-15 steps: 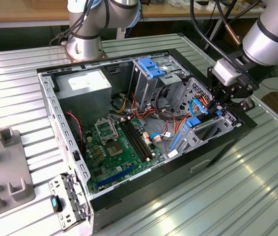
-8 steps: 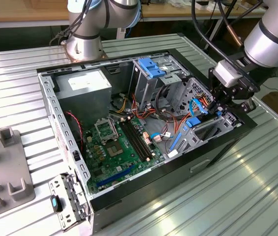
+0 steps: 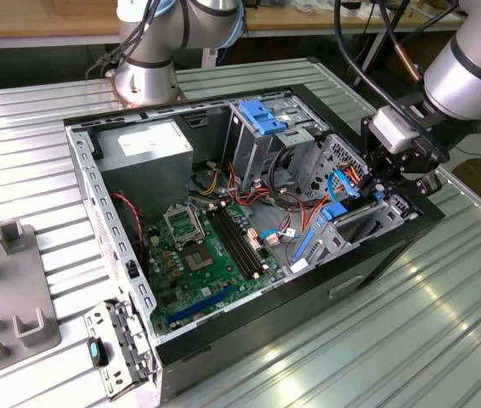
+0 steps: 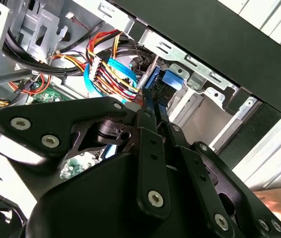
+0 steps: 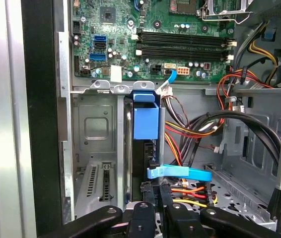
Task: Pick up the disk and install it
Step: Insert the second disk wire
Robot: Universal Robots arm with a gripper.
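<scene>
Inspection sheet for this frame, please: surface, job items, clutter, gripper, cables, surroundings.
Surface: ribbed metal table carrying an open computer case.
Job's things: disk with blue carrier rails stands on edge in the drive bay, beside the motherboard.
Clutter: grey fixture block at the exterior view's left.
Gripper: gripper shut on the disk's edge.
Cables: red, yellow and black power wires; blue data cable.
Surroundings: wooden bench behind.

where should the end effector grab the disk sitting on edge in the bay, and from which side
Likely by the disk's exposed upper edge, near the bright blue carrier piece, coming down from the case's open side. It stands edge-up in the narrow bay between metal walls, so only that thin edge is reachable. The end effector is lined up over it.
</scene>
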